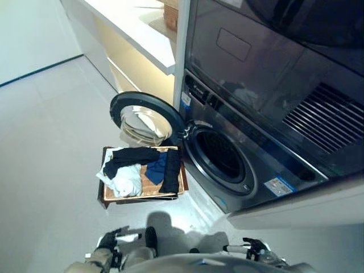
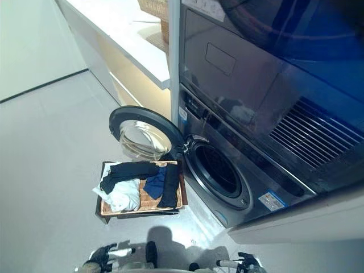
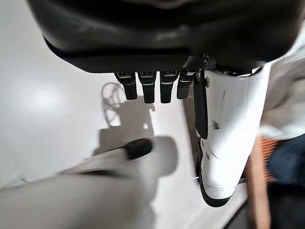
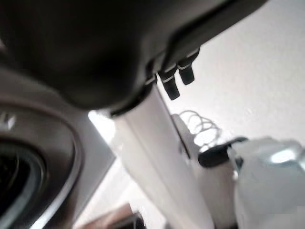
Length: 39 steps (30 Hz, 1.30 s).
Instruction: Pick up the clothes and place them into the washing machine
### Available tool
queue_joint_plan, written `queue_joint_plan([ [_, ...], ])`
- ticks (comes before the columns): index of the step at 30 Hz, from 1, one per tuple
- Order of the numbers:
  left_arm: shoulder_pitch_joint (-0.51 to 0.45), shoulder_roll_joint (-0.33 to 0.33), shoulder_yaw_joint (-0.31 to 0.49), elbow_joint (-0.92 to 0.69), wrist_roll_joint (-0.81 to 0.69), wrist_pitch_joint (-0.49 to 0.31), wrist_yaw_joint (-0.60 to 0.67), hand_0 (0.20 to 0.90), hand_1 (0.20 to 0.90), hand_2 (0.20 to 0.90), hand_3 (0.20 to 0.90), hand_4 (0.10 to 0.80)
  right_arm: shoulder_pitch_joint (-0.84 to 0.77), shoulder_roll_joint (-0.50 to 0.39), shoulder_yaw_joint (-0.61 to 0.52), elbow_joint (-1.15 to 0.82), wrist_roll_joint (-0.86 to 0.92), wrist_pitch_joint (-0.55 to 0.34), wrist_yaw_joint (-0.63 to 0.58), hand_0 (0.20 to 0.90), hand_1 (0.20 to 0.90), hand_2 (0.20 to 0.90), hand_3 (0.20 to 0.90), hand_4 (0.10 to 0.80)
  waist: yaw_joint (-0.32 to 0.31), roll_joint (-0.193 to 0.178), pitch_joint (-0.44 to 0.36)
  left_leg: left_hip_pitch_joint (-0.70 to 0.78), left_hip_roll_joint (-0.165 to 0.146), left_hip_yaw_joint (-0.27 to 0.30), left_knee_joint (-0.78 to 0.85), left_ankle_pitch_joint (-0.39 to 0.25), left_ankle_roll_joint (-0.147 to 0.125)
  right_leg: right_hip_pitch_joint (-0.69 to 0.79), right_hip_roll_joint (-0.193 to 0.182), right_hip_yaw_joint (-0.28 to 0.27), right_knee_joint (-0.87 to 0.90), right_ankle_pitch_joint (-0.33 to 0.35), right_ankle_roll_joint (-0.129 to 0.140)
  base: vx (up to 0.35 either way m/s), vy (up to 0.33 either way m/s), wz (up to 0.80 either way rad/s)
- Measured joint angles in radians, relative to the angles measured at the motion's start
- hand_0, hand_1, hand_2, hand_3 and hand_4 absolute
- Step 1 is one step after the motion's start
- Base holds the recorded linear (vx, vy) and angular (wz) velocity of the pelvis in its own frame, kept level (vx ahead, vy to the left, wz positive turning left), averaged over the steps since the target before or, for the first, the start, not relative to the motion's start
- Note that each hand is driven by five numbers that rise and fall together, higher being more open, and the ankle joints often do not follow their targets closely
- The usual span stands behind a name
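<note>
On the floor, a flat wicker basket (image 1: pixel 149 190) holds the clothes: a black garment (image 1: pixel 131 155) across its far end, a white one (image 1: pixel 126 181), a blue one (image 1: pixel 156 166) and another black piece (image 1: pixel 170 170) along its right side. Right of it, the dark washing machine shows its round drum opening (image 1: pixel 219 156), and the door (image 1: pixel 142 120) is swung open behind the basket. My left hand (image 1: pixel 111 242) hangs low near my body, its fingers (image 3: pixel 147 87) straight and holding nothing. My right hand (image 1: pixel 253 247) also hangs low in front of the machine, its fingers (image 4: pixel 174 78) relaxed and empty.
A second dark appliance (image 1: pixel 273 68) with a vent grille is stacked above the washer. A white counter (image 1: pixel 136 28) runs along the wall behind it, with a wicker basket (image 1: pixel 169 14) on top. Pale floor stretches left of the clothes basket.
</note>
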Motion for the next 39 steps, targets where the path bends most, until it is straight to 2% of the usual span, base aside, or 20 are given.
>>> queue_joint_plan([
  [3,-0.022,-0.007,-0.001,-0.02,-0.002,-0.015,0.011,0.9,0.9,0.9,0.9,0.8,-0.034,0.027,0.023,-0.022,0.0,-0.003,-0.001,0.9,0.9,0.9,0.9,0.8,0.004,-0.011,-0.007,-0.007,-0.011,0.0,0.0,-0.013,-0.003,0.002,-0.007,-0.024,-0.021,-0.003,0.021,0.097,0.082,-0.05],
  [5,-0.02,-0.035,-0.003,-0.024,-0.001,-0.015,0.012,0.9,0.9,0.9,0.9,0.8,-0.047,0.029,0.026,-0.027,0.0,-0.003,-0.002,0.9,0.9,0.9,0.9,0.8,0.018,-0.021,-0.024,-0.018,-0.022,0.003,-0.001,-0.014,-0.003,0.005,-0.019,-0.05,-0.047,-0.005,0.023,0.153,0.125,0.02],
  [9,0.028,-0.045,0.002,-0.009,-0.006,-0.007,0.003,0.9,0.9,0.9,0.9,0.8,-0.024,0.026,0.025,-0.017,0.001,-0.002,-0.003,0.9,0.9,0.9,0.9,0.8,0.022,-0.045,-0.068,-0.015,-0.031,0.005,-0.004,-0.033,-0.008,0.015,-0.035,-0.053,-0.06,-0.002,0.019,0.158,0.183,0.01],
  [11,0.03,-0.038,0.008,-0.004,-0.017,-0.005,0.0,0.9,0.9,0.9,0.9,0.8,-0.014,0.022,0.014,-0.017,0.001,-0.002,-0.004,0.9,0.9,0.9,0.9,0.8,0.021,-0.049,-0.071,-0.008,-0.033,0.006,-0.007,-0.043,0.002,0.008,-0.034,-0.05,-0.026,-0.005,0.025,0.119,0.21,-0.03],
  [14,0.03,-0.041,-0.008,0.004,-0.005,-0.004,-0.007,0.9,0.9,0.9,0.9,0.8,-0.004,0.012,0.015,-0.019,0.003,-0.002,-0.002,0.9,0.9,0.9,0.9,0.8,0.015,-0.01,-0.075,0.003,-0.013,0.014,-0.007,-0.053,0.013,-0.076,0.0,-0.043,0.164,-0.023,0.052,0.053,0.196,-0.14],
  [15,0.028,-0.04,-0.01,0.003,0.005,-0.007,-0.008,0.9,0.9,0.9,0.9,0.8,-0.003,0.007,0.017,-0.026,0.005,-0.001,-0.003,0.9,0.9,0.9,0.9,0.8,0.013,0.01,-0.066,0.011,0.005,0.013,-0.006,-0.052,0.023,-0.16,0.015,-0.046,0.333,-0.033,0.062,0.032,0.106,-0.06],
  [17,0.024,-0.027,-0.012,0.003,0.007,-0.007,-0.008,0.9,0.9,0.9,0.9,0.8,0.001,0.011,0.019,-0.028,0.014,-0.001,-0.001,0.9,0.9,0.9,0.9,0.8,-0.014,0.014,-0.05,0.024,-0.011,-0.012,-0.007,-0.057,0.047,-0.271,0.022,-0.027,0.535,-0.067,0.075,0.165,0.085,0.08],
  [18,0.02,-0.016,-0.015,0.004,0.012,-0.005,-0.008,0.9,0.9,0.9,0.9,0.8,0.009,0.017,0.016,-0.04,0.029,-0.003,-0.002,0.9,0.9,0.9,0.9,0.8,-0.024,0.01,-0.037,0.03,-0.019,-0.028,-0.006,-0.059,0.054,-0.307,0.043,-0.005,0.529,-0.101,0.054,0.198,0.05,0.0],
  [19,0.02,-0.007,-0.014,0.01,0.014,-0.007,-0.008,0.9,0.9,0.9,0.9,0.8,0.01,0.021,0.015,-0.055,0.043,-0.003,-0.003,0.9,0.9,0.9,0.9,0.8,-0.017,0.012,-0.021,0.041,-0.017,-0.027,-0.006,-0.06,0.053,-0.31,0.043,-0.026,0.46,-0.112,0.041,0.137,-0.038,-0.08],
  [20,0.019,-0.001,-0.012,0.016,0.016,-0.007,-0.007,0.9,0.9,0.9,0.9,0.8,0.018,0.021,0.016,-0.069,0.043,-0.004,-0.004,0.9,0.9,0.9,0.9,0.8,-0.02,0.011,-0.019,0.041,-0.017,-0.024,-0.006,-0.061,0.053,-0.314,0.036,-0.08,0.374,-0.109,0.038,0.08,-0.037,-0.07],
  [21,0.023,0.001,-0.006,0.021,0.017,-0.004,-0.005,0.9,0.9,0.9,0.9,0.8,0.019,0.018,0.017,-0.084,0.042,-0.007,-0.004,0.9,0.9,0.9,0.9,0.8,-0.033,0.009,-0.015,0.042,-0.023,-0.025,-0.006,-0.06,0.047,-0.334,0.042,-0.113,0.23,-0.069,0.035,0.135,-0.067,0.14],
  [22,0.023,0.014,0.0,0.027,0.017,-0.004,-0.004,0.9,0.9,0.9,0.9,0.8,0.017,0.02,0.017,-0.087,0.043,-0.01,-0.003,0.9,0.9,0.9,0.9,0.8,-0.04,0.001,-0.008,0.048,-0.033,-0.033,-0.006,-0.062,0.043,-0.338,0.049,-0.107,0.157,-0.017,0.039,0.139,-0.065,0.36],
  [23,0.025,0.019,0.0,0.03,0.017,-0.004,-0.004,0.9,0.9,0.9,0.9,0.8,0.01,0.029,0.016,-0.086,0.043,-0.019,-0.002,0.9,0.9,0.9,0.9,0.8,-0.04,-0.002,0.002,0.07,-0.039,-0.049,-0.007,-0.068,0.034,-0.325,0.063,-0.047,0.126,0.024,0.035,0.144,-0.086,0.5],
  [24,0.03,0.017,0.001,0.029,0.017,-0.005,-0.004,0.9,0.9,0.9,0.9,0.8,0.011,0.033,0.017,-0.083,0.042,-0.02,-0.002,0.9,0.9,0.9,0.9,0.8,-0.039,0.0,0.002,0.078,-0.043,-0.05,-0.007,-0.071,0.03,-0.31,0.06,-0.048,0.108,0.047,0.021,0.14,-0.096,0.56],
  [25,0.037,0.013,-0.001,0.021,0.017,-0.008,-0.004,0.9,0.9,0.9,0.9,0.8,0.013,0.033,0.024,-0.075,0.038,-0.021,-0.001,0.9,0.9,0.9,0.9,0.8,-0.032,-0.01,-0.002,0.106,-0.048,-0.044,-0.007,-0.082,0.03,-0.271,0.051,-0.049,0.083,0.116,0.001,0.136,-0.098,0.44],
  [26,0.046,0.007,-0.001,0.018,0.017,-0.009,-0.004,0.9,0.9,0.9,0.9,0.8,0.009,0.034,0.032,-0.073,0.035,-0.02,0.0,0.9,0.9,0.9,0.9,0.8,-0.027,-0.01,-0.003,0.11,-0.047,-0.037,-0.007,-0.088,0.024,-0.259,0.05,-0.053,0.076,0.138,-0.004,0.141,-0.095,0.41],
  [27,0.066,0.011,0.0,0.015,0.015,-0.008,-0.004,0.9,0.9,0.9,0.9,0.8,0.014,0.037,0.036,-0.069,0.024,-0.022,0.003,0.9,0.9,0.9,0.9,0.8,-0.02,-0.013,-0.01,0.128,-0.048,-0.026,-0.006,-0.096,0.012,-0.243,0.048,-0.054,0.059,0.2,-0.032,0.116,-0.087,0.2],
  [29,0.091,-0.006,-0.001,0.016,0.015,-0.004,-0.007,0.9,0.9,0.9,0.9,0.8,0.006,0.032,0.037,-0.075,0.018,-0.021,0.007,0.9,0.9,0.9,0.9,0.8,-0.008,0.003,-0.016,0.137,-0.027,-0.032,-0.002,-0.108,-0.007,-0.202,0.066,-0.063,0.0,0.215,-0.045,0.089,-0.102,0.12],
  [33,0.087,-0.003,-0.008,0.014,0.04,0.003,-0.018,0.9,0.9,0.9,0.9,0.8,0.004,0.019,0.038,-0.087,0.017,-0.02,0.016,0.9,0.9,0.9,0.9,0.8,-0.011,0.002,-0.027,0.138,0.0,-0.052,-0.001,-0.118,-0.026,-0.155,0.086,-0.098,-0.075,0.236,-0.077,0.049,-0.09,0.15],
  [39,0.044,-0.006,-0.008,0.014,0.046,0.005,-0.021,0.9,0.9,0.9,0.9,0.8,-0.006,-0.002,0.047,-0.108,0.017,-0.021,0.015,0.9,0.9,0.9,0.9,0.8,-0.013,0.002,-0.026,0.138,0.01,-0.059,-0.001,-0.123,-0.034,-0.147,0.097,-0.102,-0.075,0.231,-0.086,0.047,-0.107,0.02],
])
